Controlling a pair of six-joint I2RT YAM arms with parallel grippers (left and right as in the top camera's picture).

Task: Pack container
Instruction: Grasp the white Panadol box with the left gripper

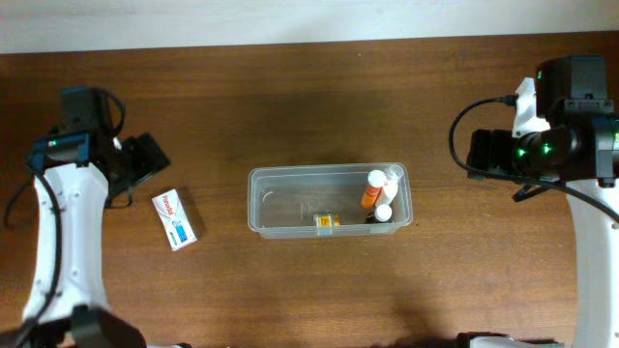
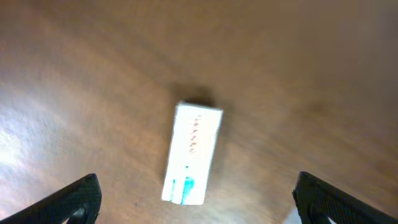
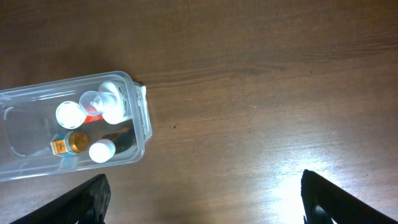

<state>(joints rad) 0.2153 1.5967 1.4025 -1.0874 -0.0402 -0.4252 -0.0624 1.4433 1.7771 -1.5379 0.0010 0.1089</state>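
The clear plastic container [image 1: 280, 208] sits at the table's middle; it also shows in the right wrist view [image 3: 25, 155]. Several small bottles stand at its right end, among them an orange one [image 1: 371, 193] and white-capped ones [image 3: 101, 150]. A small amber jar [image 1: 326, 222] lies by its front wall. A white box with red and blue print [image 1: 176, 218] lies on the table left of the container, and shows below my left gripper [image 2: 191, 154]. My left gripper [image 2: 196, 202] is open above the box. My right gripper [image 3: 202, 199] is open and empty, right of the container.
The brown wooden table [image 1: 309, 106] runs to a pale wall strip at the back. Both white arms stand at the table's left and right edges.
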